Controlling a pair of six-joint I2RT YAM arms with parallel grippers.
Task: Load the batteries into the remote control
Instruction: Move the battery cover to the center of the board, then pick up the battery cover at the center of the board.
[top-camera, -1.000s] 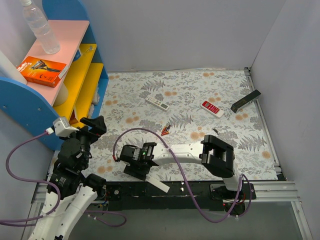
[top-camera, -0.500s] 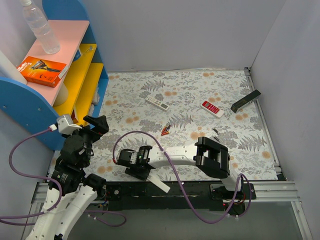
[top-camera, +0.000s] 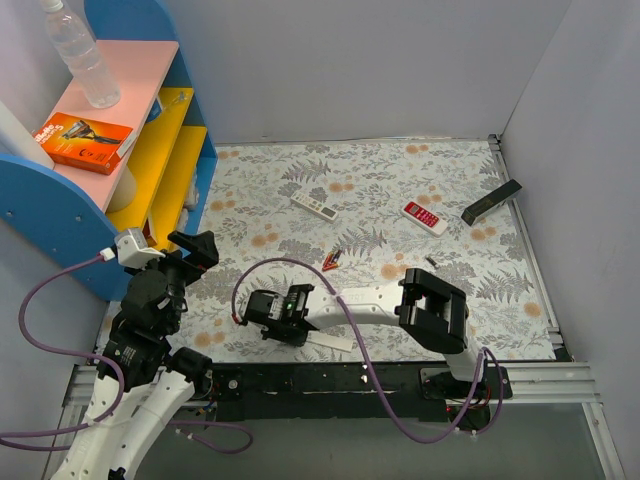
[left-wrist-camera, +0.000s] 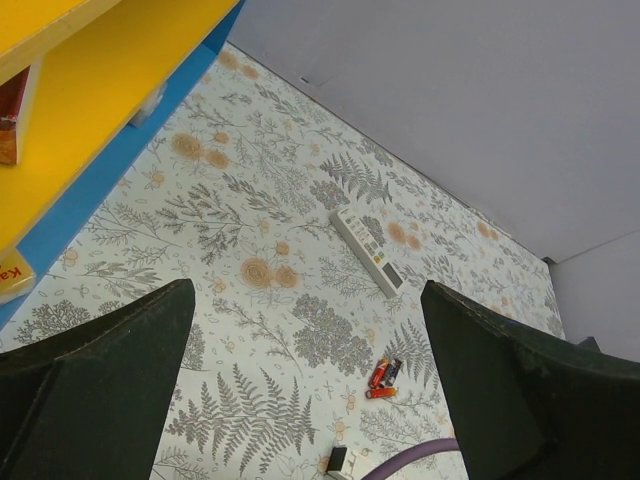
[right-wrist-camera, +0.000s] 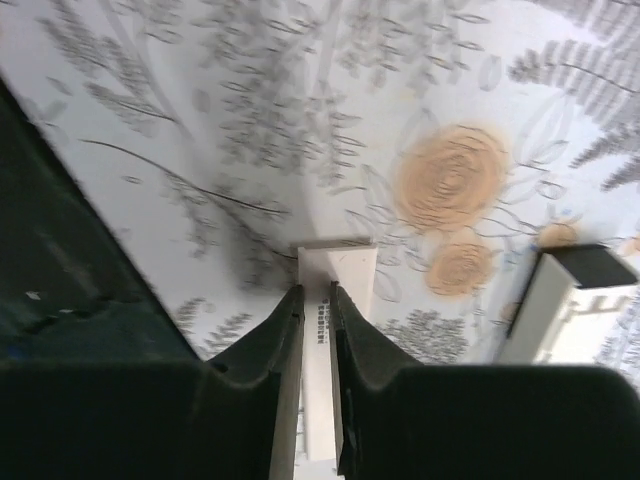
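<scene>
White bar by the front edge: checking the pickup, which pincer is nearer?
Right. The right pincer is shut on top of the white bar; the left pincer hovers open, well to its left.

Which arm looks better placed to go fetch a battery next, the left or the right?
Left, probably. The right gripper is shut on the white bar, so it is occupied. The left gripper is open and empty, and the batteries lie in its wrist camera's view, ahead of it.
</scene>
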